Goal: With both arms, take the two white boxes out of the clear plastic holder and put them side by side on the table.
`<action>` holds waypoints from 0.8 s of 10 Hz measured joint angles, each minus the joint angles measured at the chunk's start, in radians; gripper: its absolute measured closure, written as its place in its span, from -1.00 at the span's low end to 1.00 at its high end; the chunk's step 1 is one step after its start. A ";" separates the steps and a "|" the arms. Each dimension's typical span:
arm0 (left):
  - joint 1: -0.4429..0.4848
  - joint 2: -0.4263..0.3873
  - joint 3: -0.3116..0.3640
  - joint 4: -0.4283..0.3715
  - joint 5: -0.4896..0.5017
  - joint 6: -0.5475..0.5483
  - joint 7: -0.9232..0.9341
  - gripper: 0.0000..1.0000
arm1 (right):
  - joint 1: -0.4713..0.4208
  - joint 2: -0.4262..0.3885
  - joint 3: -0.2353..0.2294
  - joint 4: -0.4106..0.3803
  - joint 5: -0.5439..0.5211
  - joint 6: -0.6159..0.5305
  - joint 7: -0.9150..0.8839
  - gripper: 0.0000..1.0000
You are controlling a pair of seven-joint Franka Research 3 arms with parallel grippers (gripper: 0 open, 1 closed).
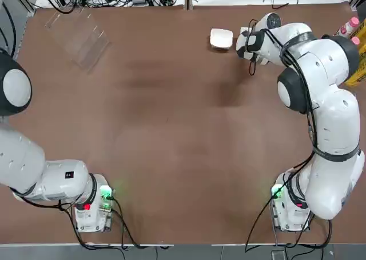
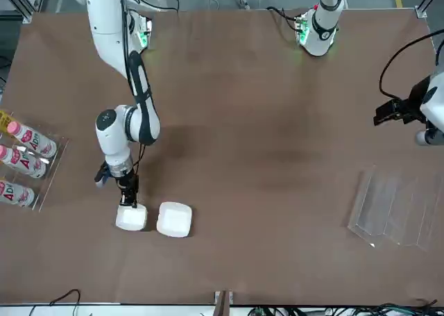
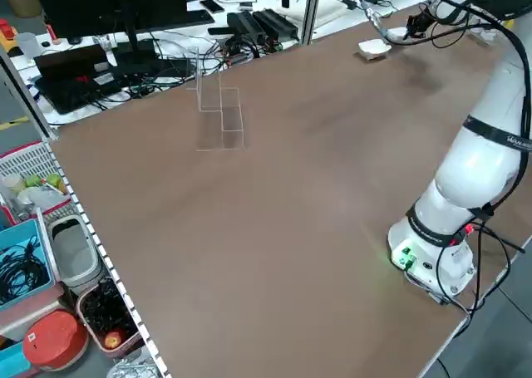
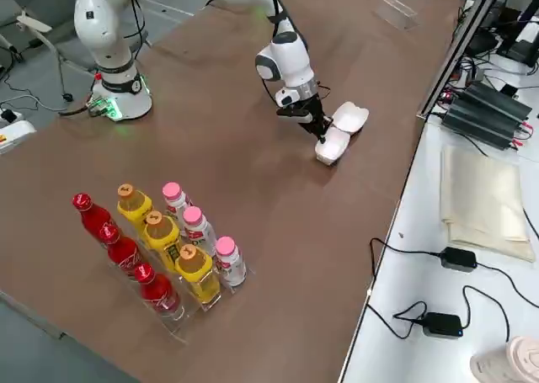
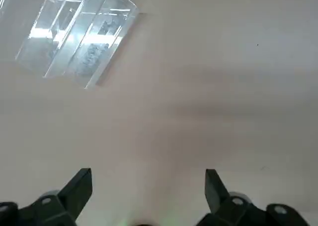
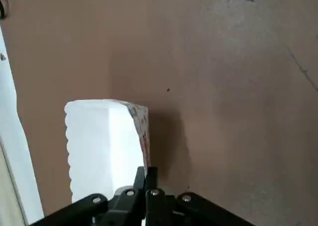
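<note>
Two white boxes lie side by side on the table (image 1: pixel 171 128) at its far right. The larger box (image 2: pixel 174 219) (image 1: pixel 221 38) lies free. My right gripper (image 2: pixel 128 196) (image 6: pixel 146 175) points down at the smaller box (image 2: pixel 131 217) (image 6: pixel 99 141), its fingers shut on that box's edge; the box rests on the table. The clear plastic holder (image 1: pixel 80 34) (image 5: pixel 74 35) stands at the far left with nothing in it. My left gripper (image 5: pixel 149 179) hovers open over bare table, well back from the holder and holding nothing.
A clear rack of bottles (image 4: pixel 168 240) (image 2: pixel 21 160) stands at the table's right edge, close to the right arm. Cables and power bricks lie beyond the far edge. The wide middle of the brown table is bare.
</note>
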 joint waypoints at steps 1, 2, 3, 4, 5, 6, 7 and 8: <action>0.002 0.000 0.000 0.000 0.000 0.000 0.001 -1.00 | -0.008 0.007 0.013 0.000 0.000 0.011 0.000 0.97; 0.002 0.000 0.000 0.000 0.000 0.000 0.001 -1.00 | -0.010 0.011 0.019 0.002 0.001 0.015 0.001 0.97; 0.002 0.000 0.000 0.000 0.000 0.000 0.001 -1.00 | -0.012 0.014 0.021 0.004 0.001 0.015 0.001 0.97; 0.002 0.000 0.000 0.000 0.000 0.000 0.001 -1.00 | -0.013 0.017 0.023 0.007 0.001 0.017 0.001 0.97; 0.004 0.000 0.000 0.000 0.000 0.000 0.001 -1.00 | -0.015 0.021 0.027 0.010 0.001 0.026 0.001 0.97; 0.005 0.000 0.000 0.000 0.000 0.000 0.001 -1.00 | -0.016 0.024 0.036 0.010 0.001 0.041 0.001 0.97; 0.006 0.000 0.000 0.000 0.000 0.000 0.001 -1.00 | -0.016 0.028 0.043 0.010 0.001 0.050 0.001 0.96; 0.008 0.000 0.000 0.000 0.000 0.000 0.001 -1.00 | -0.016 0.032 0.045 0.011 0.001 0.055 0.001 0.96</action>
